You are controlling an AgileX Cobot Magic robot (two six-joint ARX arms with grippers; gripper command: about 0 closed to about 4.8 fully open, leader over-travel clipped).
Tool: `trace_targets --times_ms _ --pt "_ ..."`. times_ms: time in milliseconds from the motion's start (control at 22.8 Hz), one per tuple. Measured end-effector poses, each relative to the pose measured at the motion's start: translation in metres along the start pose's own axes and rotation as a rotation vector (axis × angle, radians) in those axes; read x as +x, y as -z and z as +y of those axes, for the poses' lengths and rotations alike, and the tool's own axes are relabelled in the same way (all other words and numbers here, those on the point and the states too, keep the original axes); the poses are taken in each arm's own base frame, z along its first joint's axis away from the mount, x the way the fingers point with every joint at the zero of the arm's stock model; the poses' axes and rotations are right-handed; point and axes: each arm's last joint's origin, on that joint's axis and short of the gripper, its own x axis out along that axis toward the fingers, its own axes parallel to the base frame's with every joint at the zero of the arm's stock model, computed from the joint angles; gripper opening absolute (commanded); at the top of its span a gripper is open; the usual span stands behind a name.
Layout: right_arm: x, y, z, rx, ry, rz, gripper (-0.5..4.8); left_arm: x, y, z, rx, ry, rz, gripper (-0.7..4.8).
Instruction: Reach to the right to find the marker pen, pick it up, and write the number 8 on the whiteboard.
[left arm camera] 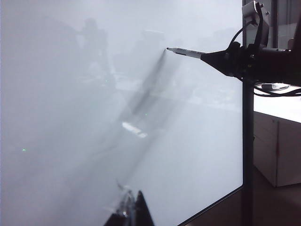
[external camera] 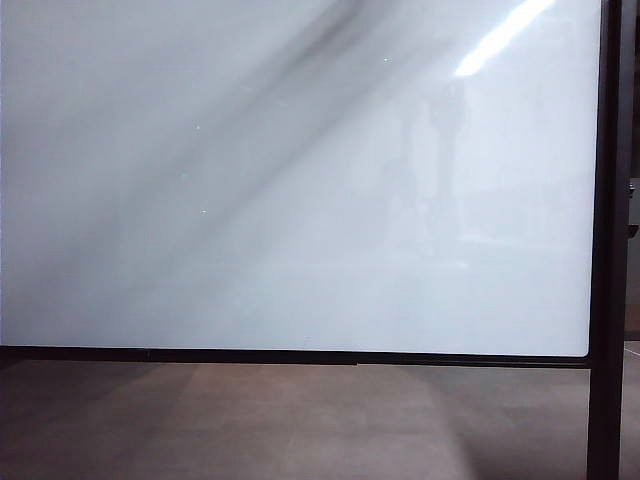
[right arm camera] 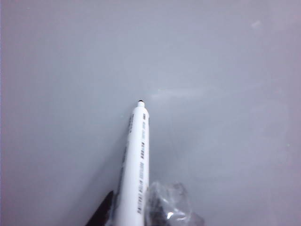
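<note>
The whiteboard (external camera: pixel 300 200) fills the exterior view, glossy and unmarked, and neither arm shows there. No number 8 shows in any view. In the left wrist view my right gripper (left arm camera: pixel 209 57) reaches in from the board's post side, shut on the white marker pen (left arm camera: pixel 186 52). The pen's dark tip and its shadow meet on the whiteboard (left arm camera: pixel 94 117), so the tip is at or almost on the surface. The right wrist view shows the marker pen (right arm camera: pixel 136 160) clamped in my right gripper (right arm camera: pixel 136 214), pointing at the whiteboard (right arm camera: pixel 211 70). My left gripper (left arm camera: pixel 134 209) hangs near the board, shut and empty.
A thin black frame (external camera: pixel 300 356) runs along the board's lower edge, with a black upright post (external camera: pixel 605 250) at its right side. Brown floor (external camera: pixel 300 420) lies below. A white cabinet (left arm camera: pixel 277 146) stands beyond the post.
</note>
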Motion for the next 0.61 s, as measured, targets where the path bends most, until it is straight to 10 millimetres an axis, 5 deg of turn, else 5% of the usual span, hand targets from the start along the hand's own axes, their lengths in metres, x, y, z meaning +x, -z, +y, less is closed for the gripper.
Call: trace_targets --times_ms 439,614 --pt "0.004 0.014 -0.003 -0.006 0.012 0.058 -0.05 0.000 0.000 0.000 0.000 -0.001 -0.001 -0.05" --pt "-0.001 0.041 -0.009 -0.015 0.037 0.143 -0.05 0.000 0.000 0.000 0.000 0.000 -0.001 -0.05"
